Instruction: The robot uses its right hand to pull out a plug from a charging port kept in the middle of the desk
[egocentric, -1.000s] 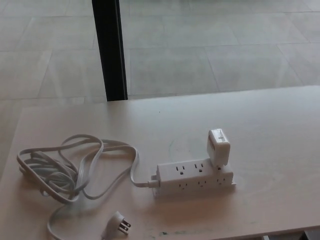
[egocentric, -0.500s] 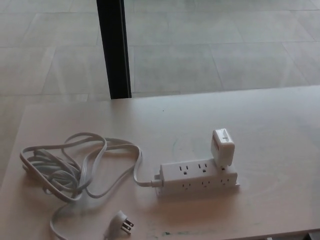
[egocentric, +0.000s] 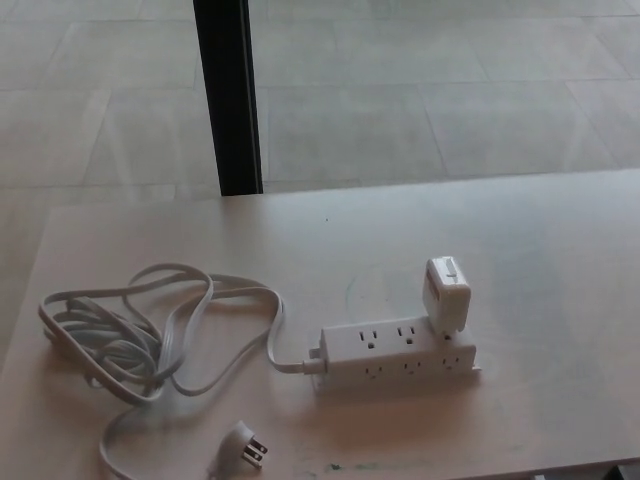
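A white power strip (egocentric: 395, 354) lies near the front middle of the pale desk (egocentric: 520, 250). A white block-shaped plug adapter (egocentric: 445, 294) sits upright in the strip's right end. The strip's white cord (egocentric: 150, 335) runs left in loose coils. The cord ends in a loose pronged plug (egocentric: 243, 447) lying by the front edge. Neither of my hands shows in the head view.
A black post (egocentric: 228, 95) stands behind the desk's far edge, left of centre. Tiled floor (egocentric: 420, 90) lies beyond. The desk's left edge slants close to the cord coils.
The whole picture has shifted slightly right since a second ago, so the camera moved. The strip, adapter and cord lie as before.
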